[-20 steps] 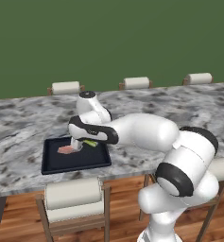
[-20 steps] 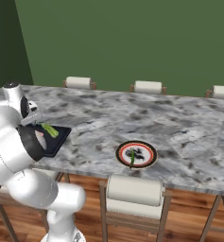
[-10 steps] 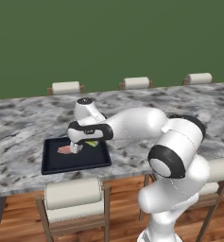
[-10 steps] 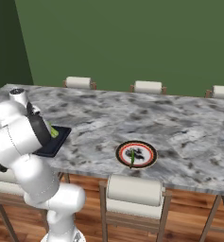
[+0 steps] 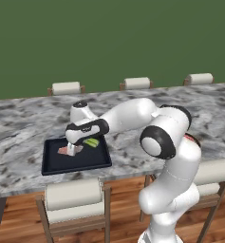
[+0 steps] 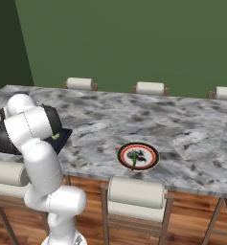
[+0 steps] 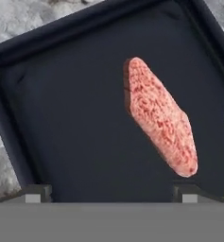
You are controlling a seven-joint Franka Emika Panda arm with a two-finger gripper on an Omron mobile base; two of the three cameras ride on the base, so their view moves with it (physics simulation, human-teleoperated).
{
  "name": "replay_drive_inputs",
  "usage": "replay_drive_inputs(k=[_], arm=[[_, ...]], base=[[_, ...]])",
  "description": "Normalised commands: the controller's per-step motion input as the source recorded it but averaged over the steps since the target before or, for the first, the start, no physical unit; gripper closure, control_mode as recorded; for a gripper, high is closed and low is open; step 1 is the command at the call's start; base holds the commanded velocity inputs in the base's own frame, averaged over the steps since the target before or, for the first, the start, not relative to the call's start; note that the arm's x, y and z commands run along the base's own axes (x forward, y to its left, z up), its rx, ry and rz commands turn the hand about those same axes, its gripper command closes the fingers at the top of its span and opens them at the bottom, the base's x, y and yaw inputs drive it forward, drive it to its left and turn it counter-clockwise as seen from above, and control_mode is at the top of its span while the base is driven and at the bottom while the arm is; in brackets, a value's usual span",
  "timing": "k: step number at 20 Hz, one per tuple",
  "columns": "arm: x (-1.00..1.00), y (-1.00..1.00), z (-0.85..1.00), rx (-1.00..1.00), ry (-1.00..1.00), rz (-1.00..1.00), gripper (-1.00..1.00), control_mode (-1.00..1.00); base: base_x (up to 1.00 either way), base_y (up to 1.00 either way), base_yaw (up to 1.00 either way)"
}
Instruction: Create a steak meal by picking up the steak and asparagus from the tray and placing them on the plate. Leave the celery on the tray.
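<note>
Gripper [image 7: 111, 191] low over tray [image 7: 61, 118], fingers apart, empty. Steak [image 7: 160, 116] lies ahead, celery [image 5: 90, 142] beside it. Asparagus [image 6: 134, 159] on plate [image 6: 138, 156], well apart on marble counter [image 6: 182, 129].

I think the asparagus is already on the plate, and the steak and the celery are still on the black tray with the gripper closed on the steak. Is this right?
Nearly. The gripper is not closed on the steak: the hand view shows its fingertips spread apart above the tray, the steak lying untouched. The rest holds: the asparagus lies on the plate, the celery on the tray.
</note>
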Motion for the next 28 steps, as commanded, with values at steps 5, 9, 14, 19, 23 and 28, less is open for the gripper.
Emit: replay_drive_inputs(k=[5, 9, 14, 19, 23, 28], arm=[[0.27, 0.21, -0.14, -0.04, 0.07, 0.03, -1.00, -1.00], [0.26, 0.07, -0.17, -0.01, 0.03, 0.04, -1.00, -1.00], [0.26, 0.00, -0.22, 0.00, 0.00, 0.05, -1.00, -1.00], [0.16, 0.00, -0.27, 0.00, 0.00, 0.06, -1.00, -1.00], [0.09, 0.00, -0.30, 0.00, 0.00, 0.06, -1.00, -1.00], [0.08, 0.00, -0.29, 0.00, 0.00, 0.06, -1.00, -1.00]], base=[[0.00, 0.00, 0.00], [0.00, 0.00, 0.00], [0.00, 0.00, 0.00], [0.00, 0.00, 0.00], [0.00, 0.00, 0.00], [0.00, 0.00, 0.00]])
